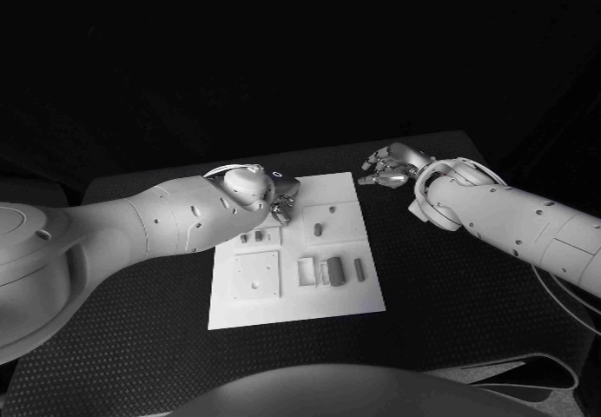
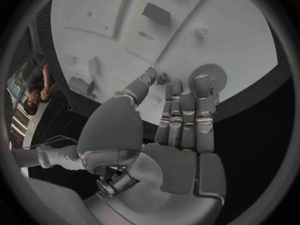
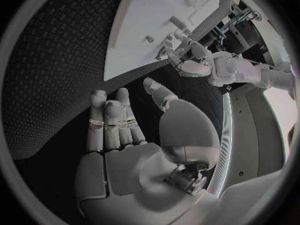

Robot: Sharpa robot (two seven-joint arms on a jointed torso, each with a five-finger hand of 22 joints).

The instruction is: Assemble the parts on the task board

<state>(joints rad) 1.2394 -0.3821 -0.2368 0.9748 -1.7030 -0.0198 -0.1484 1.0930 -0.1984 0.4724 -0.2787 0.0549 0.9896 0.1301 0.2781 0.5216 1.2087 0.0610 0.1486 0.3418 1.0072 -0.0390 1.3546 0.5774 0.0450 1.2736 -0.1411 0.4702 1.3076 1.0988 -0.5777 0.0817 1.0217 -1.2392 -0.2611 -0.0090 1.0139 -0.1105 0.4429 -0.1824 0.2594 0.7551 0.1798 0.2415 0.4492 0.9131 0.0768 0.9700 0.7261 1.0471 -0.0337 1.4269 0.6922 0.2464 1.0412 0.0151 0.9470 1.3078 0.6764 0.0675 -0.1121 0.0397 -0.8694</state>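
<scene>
Left hand [image 2: 181, 135] at task board's [image 1: 338, 300] far-left corner, fingers [image 2: 203, 97] together touching 1 gear part [image 2: 209, 75]; right hand [image 1: 391, 167] empty, fingers apart.

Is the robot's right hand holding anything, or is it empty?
Empty and open. The right hand hangs over the black table beside the task board, with its fingers bent, apart and closed on nothing.
</scene>
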